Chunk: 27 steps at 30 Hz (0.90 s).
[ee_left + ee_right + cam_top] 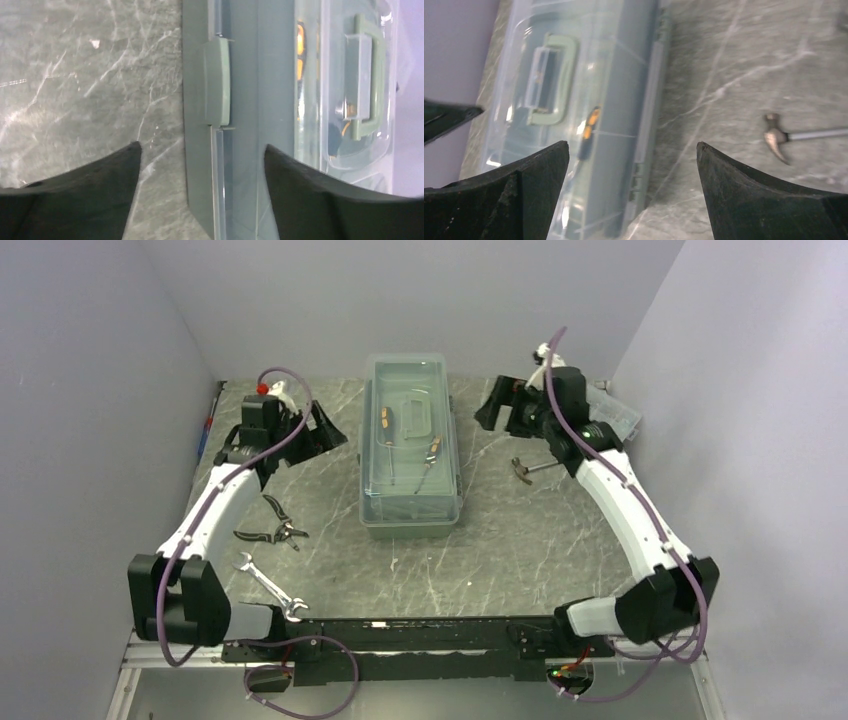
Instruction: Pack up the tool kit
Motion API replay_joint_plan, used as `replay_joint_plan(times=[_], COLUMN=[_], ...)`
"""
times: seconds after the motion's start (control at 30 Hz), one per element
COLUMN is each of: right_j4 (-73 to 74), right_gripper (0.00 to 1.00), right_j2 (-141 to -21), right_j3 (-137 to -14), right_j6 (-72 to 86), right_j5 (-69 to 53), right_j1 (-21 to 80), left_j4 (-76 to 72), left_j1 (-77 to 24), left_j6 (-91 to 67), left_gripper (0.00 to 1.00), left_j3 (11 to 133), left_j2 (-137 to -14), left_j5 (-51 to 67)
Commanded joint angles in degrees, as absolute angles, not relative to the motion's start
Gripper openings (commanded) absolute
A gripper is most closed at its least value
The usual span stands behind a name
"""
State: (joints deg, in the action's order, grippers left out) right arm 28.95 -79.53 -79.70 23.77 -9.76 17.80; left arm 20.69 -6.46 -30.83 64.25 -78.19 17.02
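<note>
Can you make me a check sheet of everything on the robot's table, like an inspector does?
Surface: grey marbled table.
Job's things: toolbox in the middle, clear lid down, some tools inside; pliers, wrench, hammer and a thin blue-and-red tool lie outside it.
Clutter: small clear box behind the right arm, partly hidden.
Grippers: left gripper and right gripper, jaws open, holding nothing, either side of the toolbox.
Cables: purple cables run along both arms.
Surroundings: plain grey walls; nobody seen.
</note>
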Motion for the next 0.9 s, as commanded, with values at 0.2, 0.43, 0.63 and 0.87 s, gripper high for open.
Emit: replay_joint_plan(times=[0.2, 0.43, 0.63, 0.87], right_j4=[3.61, -14.10, -29.50, -51.28], right_gripper=[0.99, 0.99, 0.99, 0.96], right_j2=[-64.30, -58.57, -61.90, -69.00], right_j3=[-56.63, -39.67, -29.12, -18.26], right_j6=[20.69, 14.66, 11.15, 9.55], right_j5=[2.91, 8.63, 10.49, 16.14], right_j1=[9.02, 7.19, 5.61, 4.96], left_j4=[8.94, -7.26, -24.22, -38.62], left_j1=[-5.10, -5.23, -5.06, -4.95], left_j6=[-28.36, -17.38, -9.82, -3.36], left_gripper=[0.99, 0.99, 0.99, 0.99], left_j3=[49.92, 36.17, 24.53, 18.44], left_j2=[-64.00, -55.12, -54.08, -60.86], left_j5=[2.71, -10.20, -18.00, -18.98])
